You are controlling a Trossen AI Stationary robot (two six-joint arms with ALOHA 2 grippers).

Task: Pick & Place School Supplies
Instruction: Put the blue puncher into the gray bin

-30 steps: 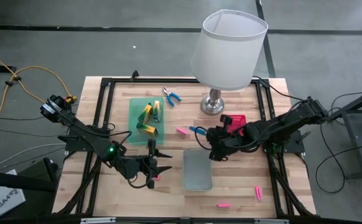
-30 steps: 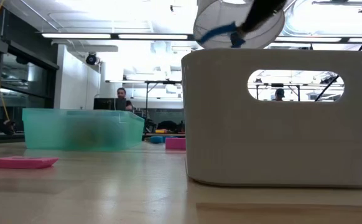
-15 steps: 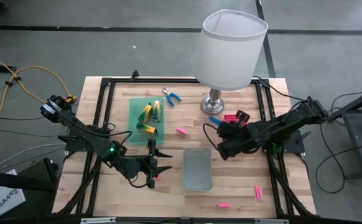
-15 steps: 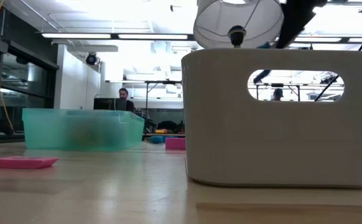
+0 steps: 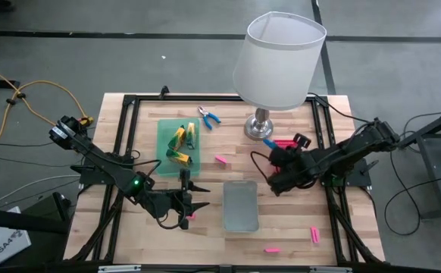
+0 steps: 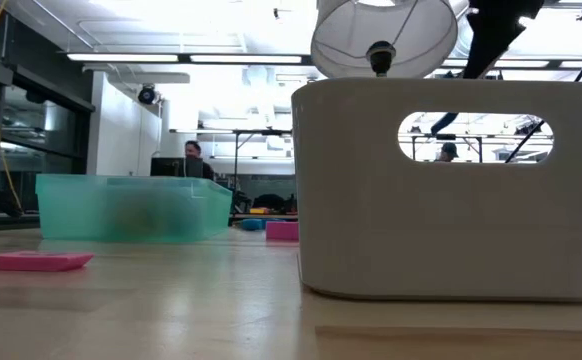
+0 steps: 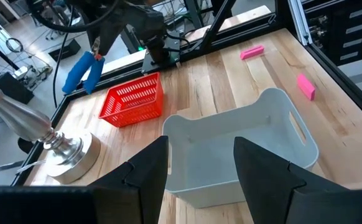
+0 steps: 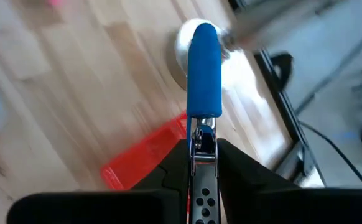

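One blue-handled tool [image 8: 204, 68], metal shank pinched in right jaws, above red basket [image 7: 132, 101]; left jaws spread, idle

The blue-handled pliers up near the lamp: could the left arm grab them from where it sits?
Probably, with a long reach. The pliers lie apart on bare wood past the green tray, nothing covering them. The left gripper is open and empty, and the right gripper, gripping a blue-handled tool, is elsewhere.
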